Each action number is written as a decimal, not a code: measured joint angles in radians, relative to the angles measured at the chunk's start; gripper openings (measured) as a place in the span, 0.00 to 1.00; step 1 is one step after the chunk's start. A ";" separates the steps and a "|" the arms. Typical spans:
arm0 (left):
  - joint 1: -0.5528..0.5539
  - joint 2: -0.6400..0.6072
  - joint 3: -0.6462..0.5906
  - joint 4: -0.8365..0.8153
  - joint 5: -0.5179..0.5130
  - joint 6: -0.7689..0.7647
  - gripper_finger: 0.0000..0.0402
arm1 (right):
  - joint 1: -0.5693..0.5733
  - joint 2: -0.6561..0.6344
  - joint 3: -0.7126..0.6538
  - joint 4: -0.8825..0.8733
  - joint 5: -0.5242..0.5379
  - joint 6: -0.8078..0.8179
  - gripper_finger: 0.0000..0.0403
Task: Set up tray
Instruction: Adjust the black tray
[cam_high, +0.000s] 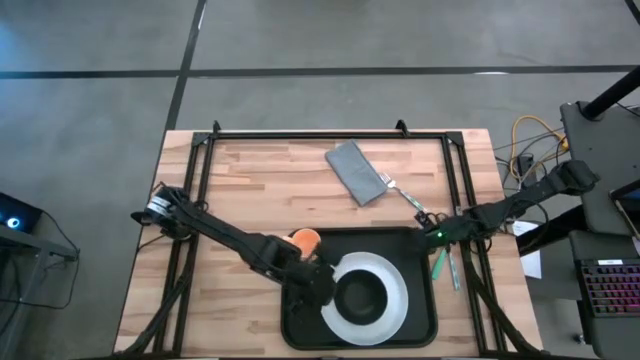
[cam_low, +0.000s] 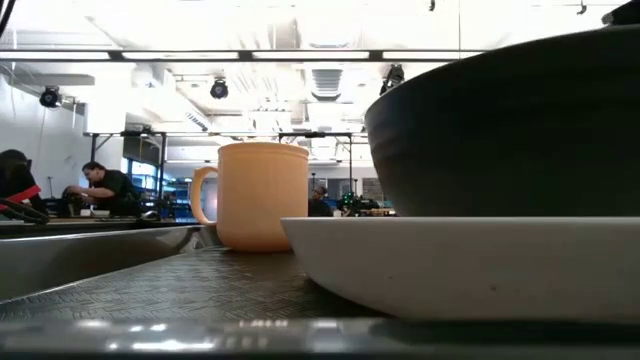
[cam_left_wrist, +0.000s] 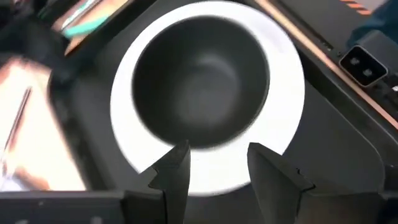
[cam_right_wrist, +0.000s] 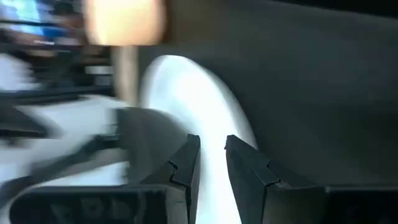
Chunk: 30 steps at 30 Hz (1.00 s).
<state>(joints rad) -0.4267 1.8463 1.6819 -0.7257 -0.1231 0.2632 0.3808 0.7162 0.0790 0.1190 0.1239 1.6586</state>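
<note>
The black tray lies at the table's near edge. On it sits the round white plate, and a black bowl stands on the plate. An orange cup stands in the tray's far-left corner; the low view shows the cup upright beside the plate and bowl. My left gripper is open over the plate's left rim, right beside the bowl. My right gripper hovers at the tray's far-right corner, its fingers a narrow gap apart with nothing between them.
A grey napkin lies on the wood farther back, with a fork beside it. Two teal-handled utensils lie on the table right of the tray. A black frame edges the table. People sit in the room behind.
</note>
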 joint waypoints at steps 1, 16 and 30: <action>0.000 -0.012 0.000 -0.015 -0.015 -0.026 0.35 | 0.009 0.025 0.033 -0.073 0.004 -0.007 0.17; -0.004 -0.064 -0.002 -0.165 -0.071 -0.285 0.35 | 0.088 0.472 0.521 -0.709 -0.198 -0.125 0.02; -0.055 -0.065 -0.002 -0.195 -0.097 -0.380 0.35 | 0.382 0.821 0.613 -0.538 -0.235 0.232 0.02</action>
<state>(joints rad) -0.4812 1.7813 1.6794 -0.9206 -0.2205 -0.1164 0.7627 1.5373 0.6921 -0.4195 -0.1107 1.8902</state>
